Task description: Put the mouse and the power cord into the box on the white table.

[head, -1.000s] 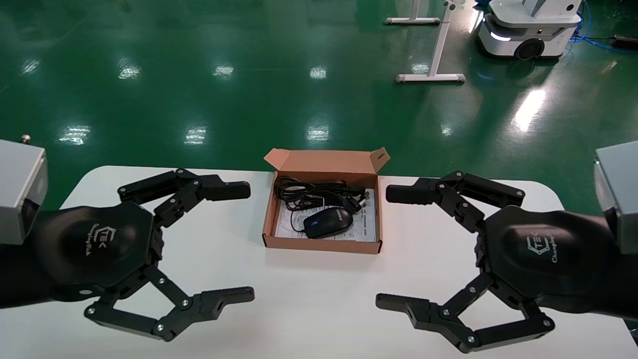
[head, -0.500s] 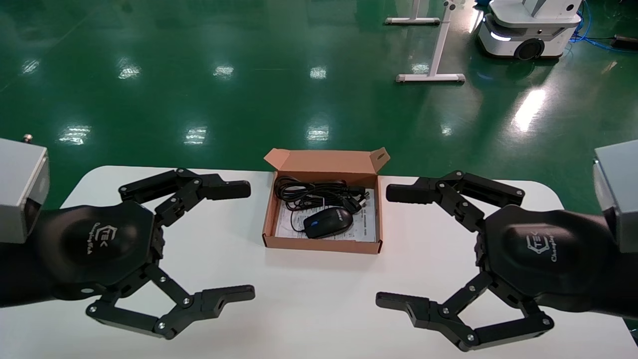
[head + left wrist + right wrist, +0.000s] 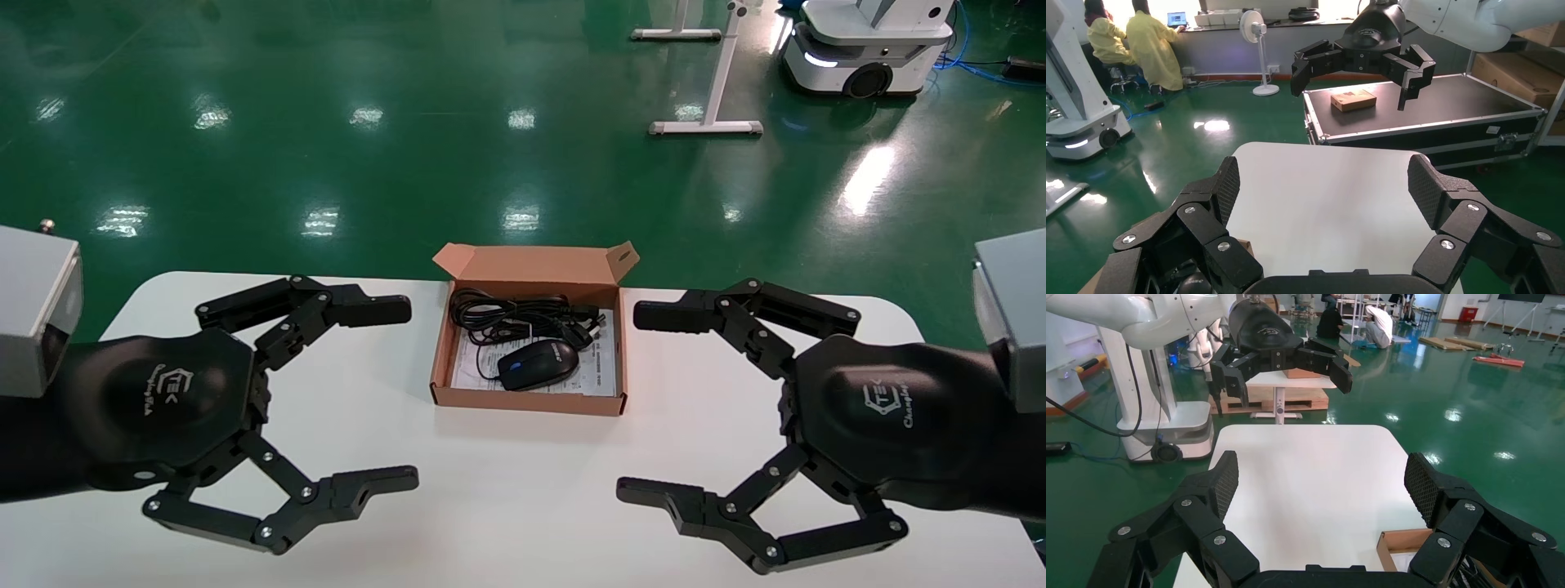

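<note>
Left pincer [image 3: 392,396]: hovered over the left part of the desk, fingers spread wide apart, holding nothing and touching nothing; the left wrist view showed only bare desk between its 2 fingers.
Right pincer [image 3: 645,404]: hovered over the right part of the desk, mirrored to the left one, fingers likewise spread wide, empty and clear of the box.
Box [image 3: 527,403]: sat on the desk near its far edge, midway between the 2 pincers, flap lid standing open at the far side.
Mouse [image 3: 538,364]: lay inside the box, toward its near side, on the white printed sheet [image 3: 601,374].
Power cord [image 3: 523,314]: lay coiled inside the box at its far side, just beyond the mouse, with the plug at the right end of the coil.
White desk [image 3: 507,490]: carried the box; both pincers were above it, well apart from each other.
Beyond the desk: green floor [image 3: 327,122], a white mobile robot base [image 3: 866,49] at far right.
</note>
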Robot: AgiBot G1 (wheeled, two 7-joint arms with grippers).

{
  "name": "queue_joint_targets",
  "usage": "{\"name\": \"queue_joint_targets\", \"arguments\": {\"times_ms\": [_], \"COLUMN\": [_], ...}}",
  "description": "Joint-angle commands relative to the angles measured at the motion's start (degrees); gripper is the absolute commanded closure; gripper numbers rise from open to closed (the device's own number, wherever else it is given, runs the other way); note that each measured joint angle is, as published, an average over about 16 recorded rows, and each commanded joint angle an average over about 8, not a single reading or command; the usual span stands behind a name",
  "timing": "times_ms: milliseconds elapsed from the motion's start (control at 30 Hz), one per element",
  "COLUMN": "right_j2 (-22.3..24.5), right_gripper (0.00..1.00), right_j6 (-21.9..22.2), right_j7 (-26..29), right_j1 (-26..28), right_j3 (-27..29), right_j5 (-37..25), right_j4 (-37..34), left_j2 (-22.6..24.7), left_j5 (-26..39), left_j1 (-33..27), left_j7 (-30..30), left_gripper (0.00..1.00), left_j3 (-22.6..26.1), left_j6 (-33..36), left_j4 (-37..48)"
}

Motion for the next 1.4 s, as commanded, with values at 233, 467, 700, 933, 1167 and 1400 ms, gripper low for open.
{"name": "queue_joint_targets", "arguments": {"times_ms": [233, 467, 700, 933, 1167, 1400], "right_j2": [0.0, 0.0, 0.0, 0.0, 0.0, 0.0], "right_gripper": [0.0, 0.0, 0.0, 0.0, 0.0, 0.0], "right_j6": [0.0, 0.0, 0.0, 0.0, 0.0, 0.0], "right_j7": [0.0, 0.0, 0.0, 0.0, 0.0, 0.0], "right_j1": [0.0, 0.0, 0.0, 0.0, 0.0, 0.0], "right_j3": [0.0, 0.0, 0.0, 0.0, 0.0, 0.0], "right_j5": [0.0, 0.0, 0.0, 0.0, 0.0, 0.0], "right_j4": [0.0, 0.0, 0.0, 0.0, 0.0, 0.0], "left_j2": [0.0, 0.0, 0.0, 0.0, 0.0, 0.0], "left_j5": [0.0, 0.0, 0.0, 0.0, 0.0, 0.0], "left_j1": [0.0, 0.0, 0.0, 0.0, 0.0, 0.0], "left_j7": [0.0, 0.0, 0.0, 0.0, 0.0, 0.0], "left_gripper": [0.0, 0.0, 0.0, 0.0, 0.0, 0.0], "left_j3": [0.0, 0.0, 0.0, 0.0, 0.0, 0.0], "left_j6": [0.0, 0.0, 0.0, 0.0, 0.0, 0.0], "left_j4": [0.0, 0.0, 0.0, 0.0, 0.0, 0.0]}}
